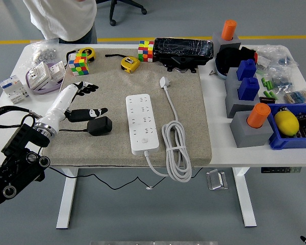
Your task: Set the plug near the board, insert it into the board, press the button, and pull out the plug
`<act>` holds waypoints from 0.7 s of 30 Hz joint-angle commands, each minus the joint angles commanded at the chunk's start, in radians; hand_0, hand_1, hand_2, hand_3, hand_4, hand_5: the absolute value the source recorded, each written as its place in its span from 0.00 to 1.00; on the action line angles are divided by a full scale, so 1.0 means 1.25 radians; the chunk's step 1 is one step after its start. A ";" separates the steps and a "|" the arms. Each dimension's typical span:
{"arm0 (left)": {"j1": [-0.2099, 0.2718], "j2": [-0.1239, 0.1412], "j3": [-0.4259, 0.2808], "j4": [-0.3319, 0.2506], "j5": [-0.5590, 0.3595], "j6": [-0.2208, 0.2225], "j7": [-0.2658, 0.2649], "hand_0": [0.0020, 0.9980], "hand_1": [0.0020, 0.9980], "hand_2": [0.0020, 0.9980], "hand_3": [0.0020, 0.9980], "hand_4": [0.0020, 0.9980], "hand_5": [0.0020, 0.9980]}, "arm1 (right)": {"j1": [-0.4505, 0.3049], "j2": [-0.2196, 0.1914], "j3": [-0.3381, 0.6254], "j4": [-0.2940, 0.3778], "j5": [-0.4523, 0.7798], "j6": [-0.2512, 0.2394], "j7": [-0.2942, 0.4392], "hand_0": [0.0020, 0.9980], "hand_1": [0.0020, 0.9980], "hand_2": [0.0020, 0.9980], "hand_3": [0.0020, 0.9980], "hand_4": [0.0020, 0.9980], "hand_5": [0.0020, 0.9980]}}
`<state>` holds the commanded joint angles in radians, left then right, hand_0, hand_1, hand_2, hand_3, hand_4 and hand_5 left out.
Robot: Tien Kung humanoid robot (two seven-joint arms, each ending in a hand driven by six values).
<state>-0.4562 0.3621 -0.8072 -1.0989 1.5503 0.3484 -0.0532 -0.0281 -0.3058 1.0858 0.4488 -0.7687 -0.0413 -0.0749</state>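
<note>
Beige mat [194, 102]: left hand [79, 104] fingers spread, empty, beside plug [100, 125]; board [142, 123] apart.

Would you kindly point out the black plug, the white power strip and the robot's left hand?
black plug [100, 125], head view, top of its body.
white power strip [142, 123], head view, middle of its face.
left hand [76, 102], head view, palm area, fingers spread.

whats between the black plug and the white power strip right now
Nothing: in the head view only bare beige mat separates the black plug from the white power strip. The left hand hovers open just left of the plug.
</note>
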 joint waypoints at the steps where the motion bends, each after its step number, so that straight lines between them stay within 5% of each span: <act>1: -0.004 -0.001 0.009 0.006 0.011 -0.006 0.007 0.77 0.81 0.82 0.81 1.00 0.38 | 0.000 0.000 -0.001 0.000 0.001 0.000 0.000 0.61 0.67 0.64 0.57 0.98 0.59; 12: -0.020 0.001 0.073 0.038 0.037 -0.060 0.043 0.77 0.78 0.78 0.78 1.00 0.36 | 0.000 -0.003 -0.008 -0.001 0.002 0.000 0.000 0.61 0.67 0.64 0.57 0.98 0.58; 13: -0.022 0.000 0.078 0.042 0.038 -0.056 0.042 0.73 0.71 0.72 0.72 1.00 0.17 | 0.000 -0.003 -0.008 -0.001 0.003 0.000 0.000 0.61 0.67 0.64 0.57 0.98 0.58; 18: -0.028 -0.002 0.089 0.061 0.045 -0.045 0.050 0.73 0.71 0.72 0.72 1.00 0.17 | 0.001 -0.005 -0.011 0.002 0.002 -0.001 0.001 0.61 0.67 0.64 0.57 0.98 0.58; 19: -0.029 -0.002 0.091 0.065 0.041 -0.043 0.051 0.69 0.67 0.63 0.61 1.00 0.06 | 0.001 -0.006 -0.011 0.002 0.002 -0.001 0.001 0.61 0.67 0.64 0.57 0.98 0.59; 21: -0.030 -0.002 0.095 0.071 0.038 -0.040 0.052 0.69 0.67 0.63 0.61 1.00 0.06 | 0.001 -0.006 -0.012 0.003 0.002 -0.001 0.002 0.61 0.67 0.64 0.57 0.98 0.59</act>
<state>-0.4936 0.3602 -0.6882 -1.0098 1.5984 0.2982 0.0123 -0.0267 -0.3133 1.0705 0.4528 -0.7659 -0.0427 -0.0724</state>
